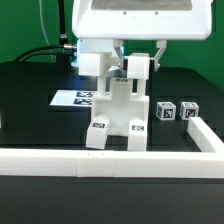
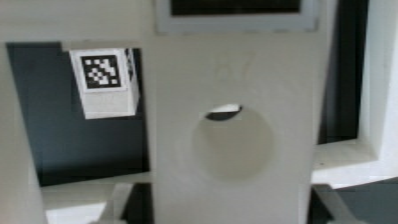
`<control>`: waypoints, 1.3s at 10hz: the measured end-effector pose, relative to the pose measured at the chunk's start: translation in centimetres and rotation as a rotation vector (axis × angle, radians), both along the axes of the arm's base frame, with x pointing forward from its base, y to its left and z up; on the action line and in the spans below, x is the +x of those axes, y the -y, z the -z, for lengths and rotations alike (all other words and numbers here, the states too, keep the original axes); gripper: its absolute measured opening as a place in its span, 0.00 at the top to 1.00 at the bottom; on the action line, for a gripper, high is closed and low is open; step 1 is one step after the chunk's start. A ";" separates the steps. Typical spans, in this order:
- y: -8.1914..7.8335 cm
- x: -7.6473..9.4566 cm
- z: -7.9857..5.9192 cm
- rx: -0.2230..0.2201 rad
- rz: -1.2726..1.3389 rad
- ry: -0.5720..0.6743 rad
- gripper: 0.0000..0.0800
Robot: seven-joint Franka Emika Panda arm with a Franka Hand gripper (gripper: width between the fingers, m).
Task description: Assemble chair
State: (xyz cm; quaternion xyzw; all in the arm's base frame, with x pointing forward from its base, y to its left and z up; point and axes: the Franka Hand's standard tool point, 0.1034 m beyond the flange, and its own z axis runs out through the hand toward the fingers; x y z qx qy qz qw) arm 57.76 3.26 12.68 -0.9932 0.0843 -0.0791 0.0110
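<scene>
Gripper: the gripper [image 1: 135, 66] hung from the arm above the middle of the table, pointing down, with its jaws drawn in narrowly on the top of the chair.
Hold: in the exterior view one finger stood on each side of the upper block of the chair, with the block pinched between them.
Chair: the chair [image 1: 117, 118] stood upright on the black table [image 1: 40, 80], a chunky white part-built piece with a notch at its foot and small square tags on its lower front.
Chair seen from the wrist: its flat white face [image 2: 231, 150] filled the middle of the view. It bore a shallow oval hollow with a small dark hole [image 2: 221, 113] at the top, and one tag [image 2: 103, 76] sat on a part beside it.
Loose blocks: two small white tagged blocks [image 1: 165, 110] [image 1: 188, 110] lay side by side on the table, to the exterior view's right of the chair and apart from it.
Marker board: the marker board [image 1: 72, 98] lay flat to the exterior view's left of the chair, close to its base.
Enclosure: the border rail [image 1: 100, 158] ran along the front and turned up the exterior view's right. The chair, the loose blocks and the marker board all sat inside it.
</scene>
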 end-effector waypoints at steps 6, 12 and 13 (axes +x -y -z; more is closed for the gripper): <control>-1.2 -1.1 0.0 0.000 -0.013 0.020 0.64; -0.3 -1.1 0.0 0.012 0.031 0.027 0.64; -0.2 -1.1 0.0 0.012 0.031 0.027 0.64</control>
